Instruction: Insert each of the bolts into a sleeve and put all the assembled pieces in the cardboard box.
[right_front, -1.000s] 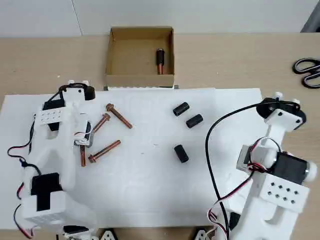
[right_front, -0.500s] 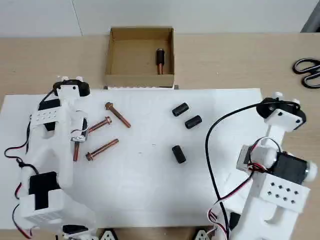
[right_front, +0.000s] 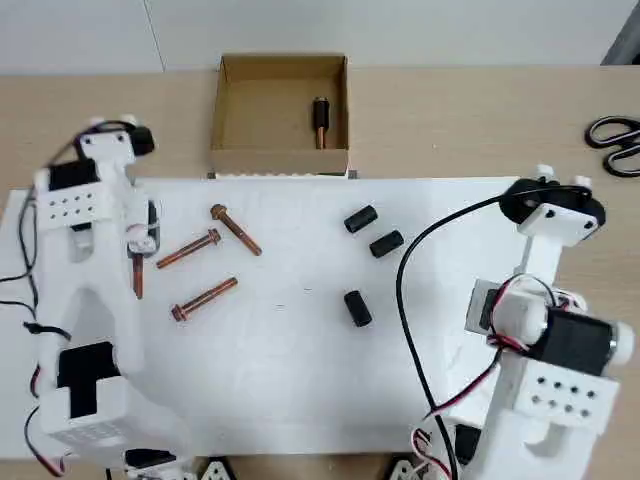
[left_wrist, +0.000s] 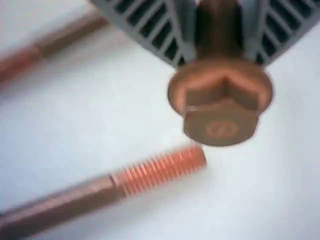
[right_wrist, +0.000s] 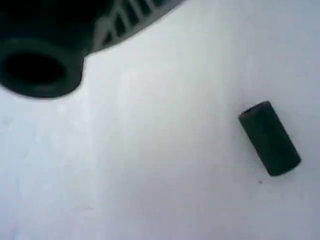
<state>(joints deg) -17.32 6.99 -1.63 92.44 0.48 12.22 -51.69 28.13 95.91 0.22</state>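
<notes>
The left gripper (left_wrist: 220, 30) is closed on a bolt (left_wrist: 220, 107). Its ribbed fingers (left_wrist: 150, 25) press on either side of the shank, and the hex head sticks out past them, hanging over the left side of the white sheet (right_front: 300, 380). The threaded end of a second bolt (right_front: 188, 249) lies on the sheet just beside that head, not touching it. The right gripper (right_wrist: 55, 45) is closed around a black sleeve (right_wrist: 35, 70), whose open bore faces the wrist camera; it is held above the sheet's right part. Nearest on the sheet, a third bolt (right_front: 205, 298) lies slanted, roughly parallel to the second and on its near side. A lone sleeve (right_front: 358, 308) lies near the middle, well apart from the bolts. Farther back, a fourth bolt (right_front: 237, 230) slants the other way, its head close to the second bolt's head. To the right of it a middle sleeve (right_front: 387, 243) and a far sleeve (right_front: 361, 218) lie near each other, apart, both tilted the same way. Past the sheet's far edge the box (right_front: 230, 110) stands open on the wooden table (right_front: 450, 120). In it one assembled piece (right_front: 320, 122) lies near the right wall, its dark sleeve at the far end and the copper shank pointing toward the arms. Scissors (right_front: 615, 140) rest at the table's far right edge.
</notes>
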